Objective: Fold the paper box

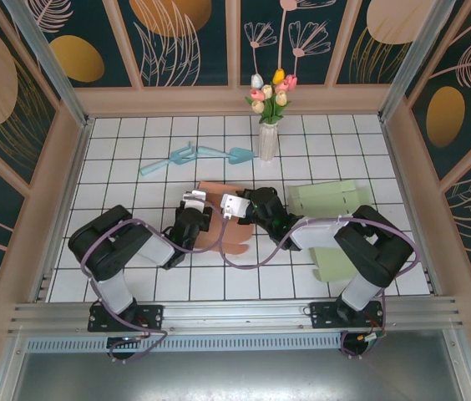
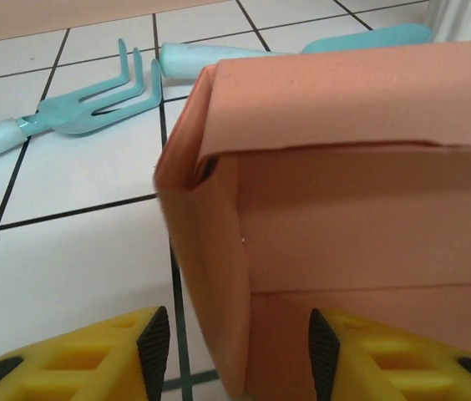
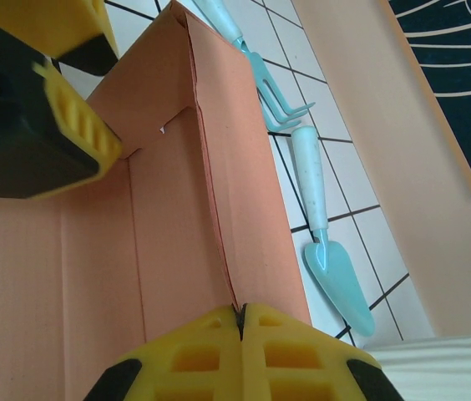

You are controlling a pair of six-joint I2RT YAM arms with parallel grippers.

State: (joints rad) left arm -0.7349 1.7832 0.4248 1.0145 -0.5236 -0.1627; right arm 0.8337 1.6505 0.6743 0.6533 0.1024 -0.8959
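The orange paper box [image 1: 219, 224] lies half-folded at the table's middle, with both grippers at its far edge. My right gripper [image 3: 240, 316] is shut on the top edge of a doubled-over side wall of the paper box [image 3: 177, 217]; in the top view the right gripper [image 1: 234, 205] sits at the box's right side. My left gripper [image 2: 238, 355] stands open astride the box's upright corner wall [image 2: 219, 276], pads apart on either side without pressing it. From above, the left gripper [image 1: 192, 203] is at the box's left end.
A teal hand fork [image 2: 77, 113] and teal trowel [image 3: 336, 276] lie just beyond the box. A vase of flowers [image 1: 267, 138] stands behind them. One pale green flattened paper box lies to the right. Wooden walls ring the tiled table [image 1: 135, 134].
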